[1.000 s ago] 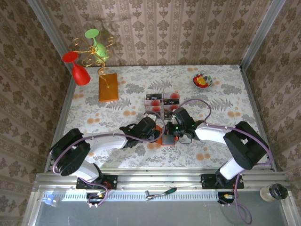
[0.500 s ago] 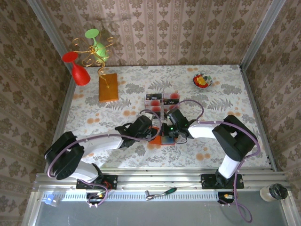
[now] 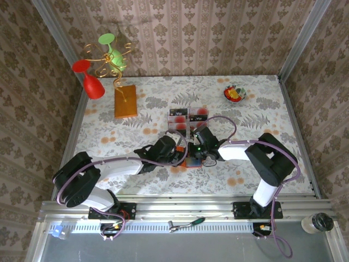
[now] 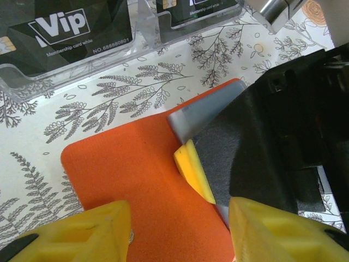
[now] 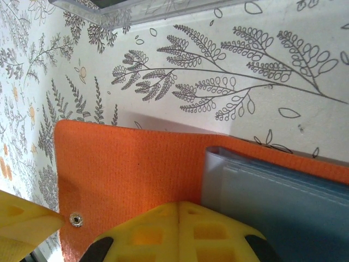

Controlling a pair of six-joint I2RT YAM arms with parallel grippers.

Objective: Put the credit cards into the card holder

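The card holder (image 4: 136, 180) lies open and flat on the flowery table (image 3: 262, 164), just in front of the clear card stand (image 4: 32, 81), on the side nearer the arms. Most of it looks orange, and a grey-blue pocket (image 5: 272, 191) sits on top of one half. A tiny metal snap (image 5: 76, 219) shows near one corner of the orange part. The credit cards (image 4: 60, 27) stand in the clear card stand, black with white "Vip" letters, and they are not in the card holder yet. The left gripper (image 4: 179, 218) hangs right over the orange part, in front of the stand, with its two yellow fingers spread apart. The right gripper (image 5: 179, 210) is down at the edge of the grey-blue pocket. Its yellow fingers are pressed tight together, with the tips touching the card holder. Well to the left of the stand is an orange-brown block (image 3: 125, 101) with gold wire on it. To the right of the stand and farther back sits a small bowl (image 3: 234, 94) of bright bits.
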